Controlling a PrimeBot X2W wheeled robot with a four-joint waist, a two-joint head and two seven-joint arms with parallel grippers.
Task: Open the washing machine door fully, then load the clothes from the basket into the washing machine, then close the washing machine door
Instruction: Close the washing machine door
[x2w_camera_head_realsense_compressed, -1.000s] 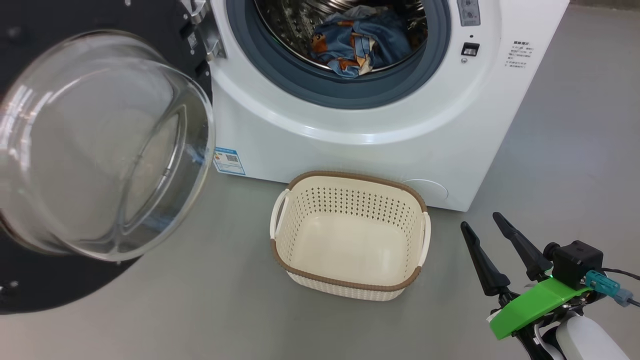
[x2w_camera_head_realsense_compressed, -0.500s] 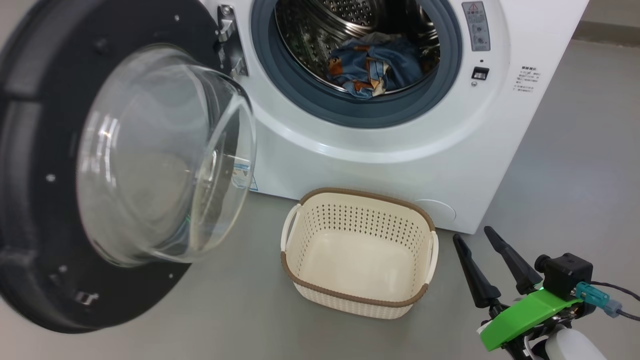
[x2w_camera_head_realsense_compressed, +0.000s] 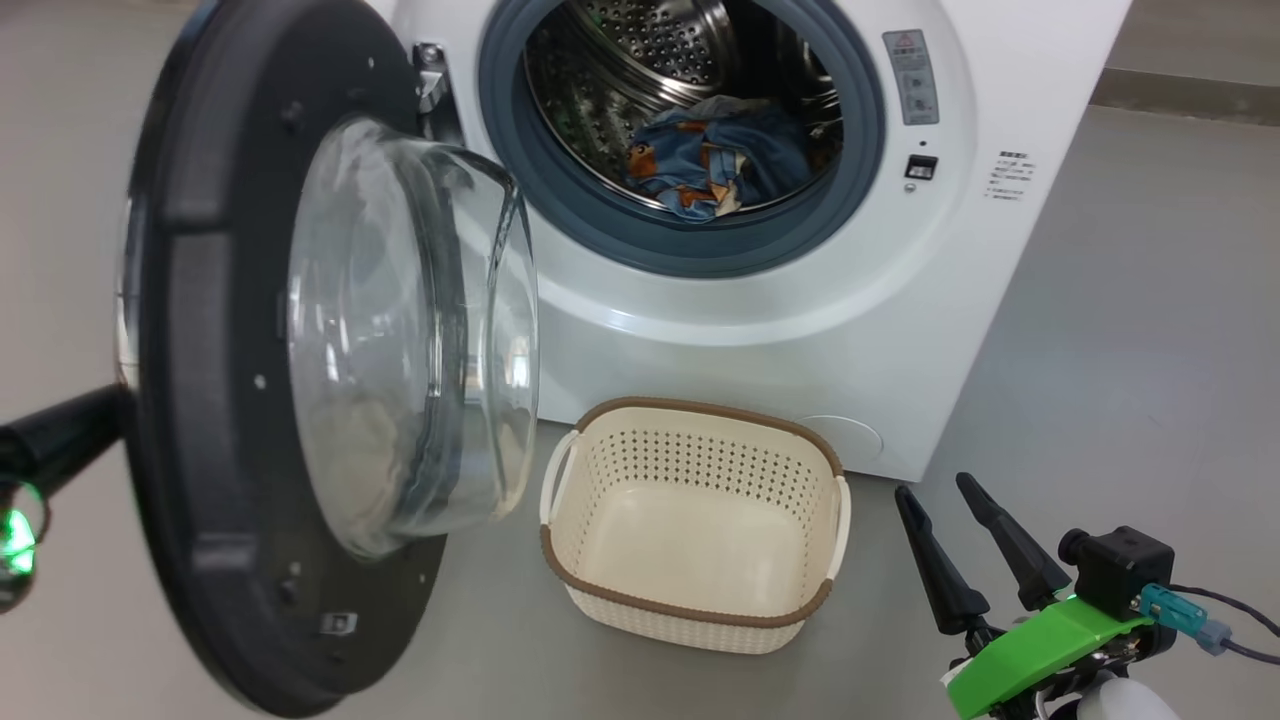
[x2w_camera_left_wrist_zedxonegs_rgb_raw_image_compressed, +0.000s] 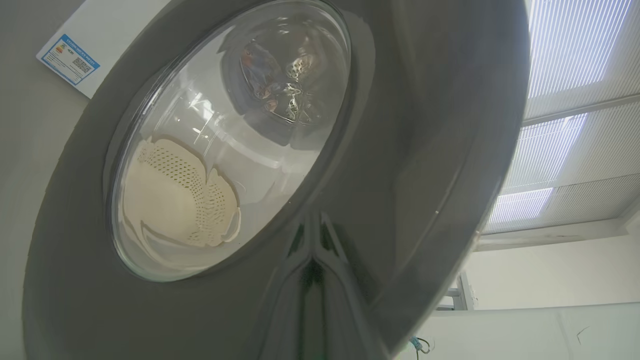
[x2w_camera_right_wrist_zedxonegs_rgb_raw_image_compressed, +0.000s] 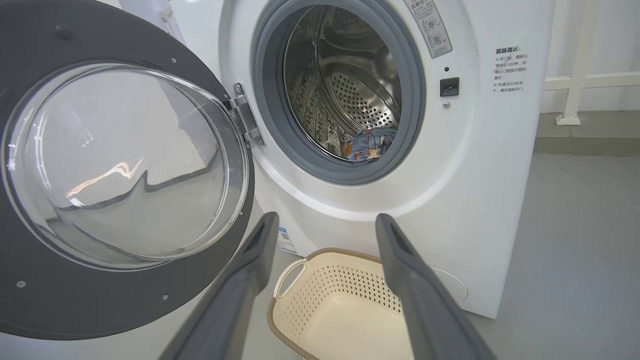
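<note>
Clothes (x2w_camera_head_realsense_compressed: 715, 165) sit in the drum (x2w_camera_head_realsense_compressed: 640, 60); closed left fingers (x2w_camera_head_realsense_compressed: 70, 435) touch door (x2w_camera_head_realsense_compressed: 200, 400).

Floor (x2w_camera_head_realsense_compressed: 1130, 330): smooth, pale grey, matte, with a soft sheen where the light falls. I count two things standing directly on it. Washing machine (x2w_camera_head_realsense_compressed: 760, 370): a big white box at the far centre, its base flat on the floor. Basket (x2w_camera_head_realsense_compressed: 690, 465): cream, perforated, with a brown rim, upright on the near side of the machine, just in front of its lower front panel. I can't tell from here whether the two touch. The basket's plain cream bottom shows. The grey floor runs on to the right of both. At the far right, the right wrist view shows it meeting a darker grey step (x2w_camera_right_wrist_zedxonegs_rgb_raw_image_compressed: 585, 145), and a white post (x2w_camera_right_wrist_zedxonegs_rgb_raw_image_compressed: 569, 119) has its foot on that step.
</note>
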